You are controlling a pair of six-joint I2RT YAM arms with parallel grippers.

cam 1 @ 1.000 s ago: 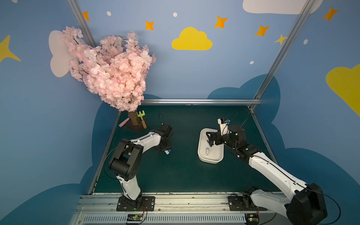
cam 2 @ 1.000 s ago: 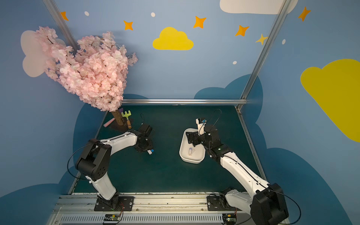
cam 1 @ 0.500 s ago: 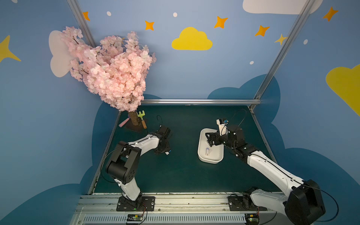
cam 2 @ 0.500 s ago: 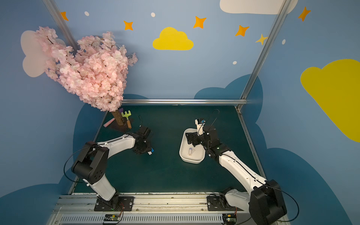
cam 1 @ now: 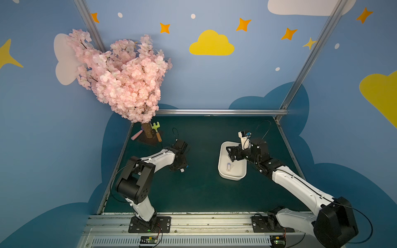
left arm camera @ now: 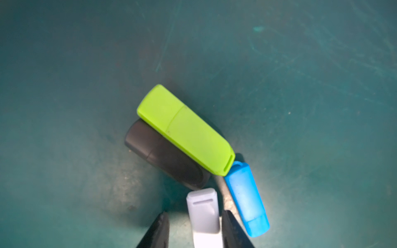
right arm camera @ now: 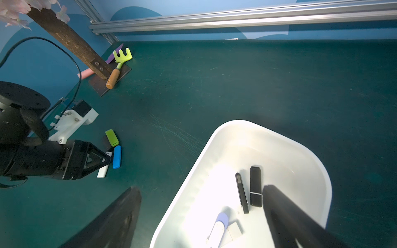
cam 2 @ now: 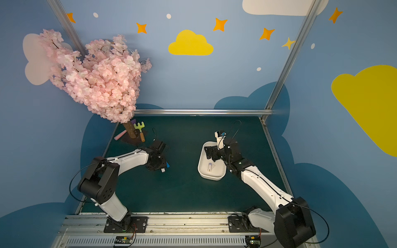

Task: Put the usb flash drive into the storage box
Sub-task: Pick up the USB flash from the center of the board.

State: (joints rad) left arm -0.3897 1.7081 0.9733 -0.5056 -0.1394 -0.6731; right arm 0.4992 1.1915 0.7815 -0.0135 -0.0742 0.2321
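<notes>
In a top view: left pincer [cam 1: 180, 168] low on the counter [cam 1: 204, 193], well apart from the storage box [cam 1: 232, 178]; right pincer [cam 1: 231, 155] spread wide over the box.

Left wrist: white usb flash drive [left arm camera: 204, 212] lies between the left jaws, which stand apart, one touching it, a gap at the other. A blue drive [left arm camera: 247, 197] sits just outside the touching jaw. Probably light, stiff, slick plastic; pinch its long sides mid-body.

Right wrist: right jaws hold nothing.

Tight at the left gripper [left arm camera: 195, 216]: blue drive [left arm camera: 247, 199] just beside one finger, black drive [left arm camera: 165, 156] and green drive [left arm camera: 187, 131] crowd ahead. Bare mat [cam 1: 202, 154] lies open toward the storage box [cam 1: 232, 177], right gripper [cam 1: 230, 154] above it.
</notes>
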